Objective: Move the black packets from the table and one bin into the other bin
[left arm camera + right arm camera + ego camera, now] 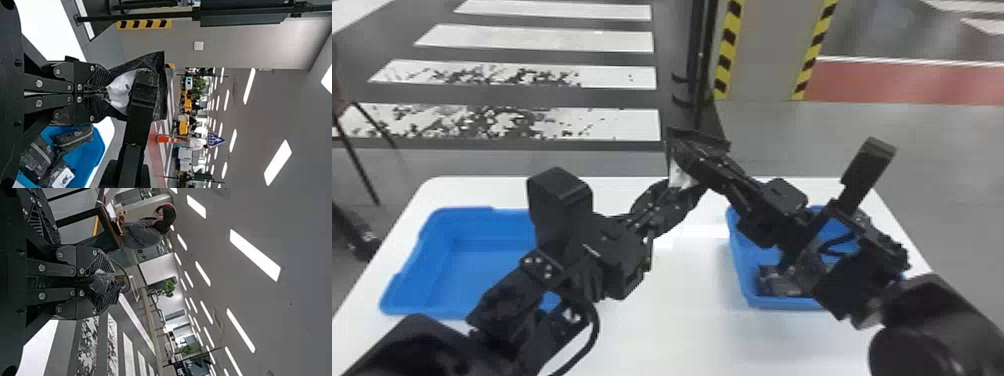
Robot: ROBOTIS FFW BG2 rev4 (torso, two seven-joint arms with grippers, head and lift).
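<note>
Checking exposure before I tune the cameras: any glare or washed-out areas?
Head view: bright glare patch mid-table, rest of its top pale. Left wrist view: table blown out to flat white, ceiling lights too. Right wrist view: lights blown out overhead, left edge nearly black.

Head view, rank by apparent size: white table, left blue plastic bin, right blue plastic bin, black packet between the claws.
1. White table
2. Left blue bin, right blue bin: unranked, arms partly hide both
3. Black packet
</note>
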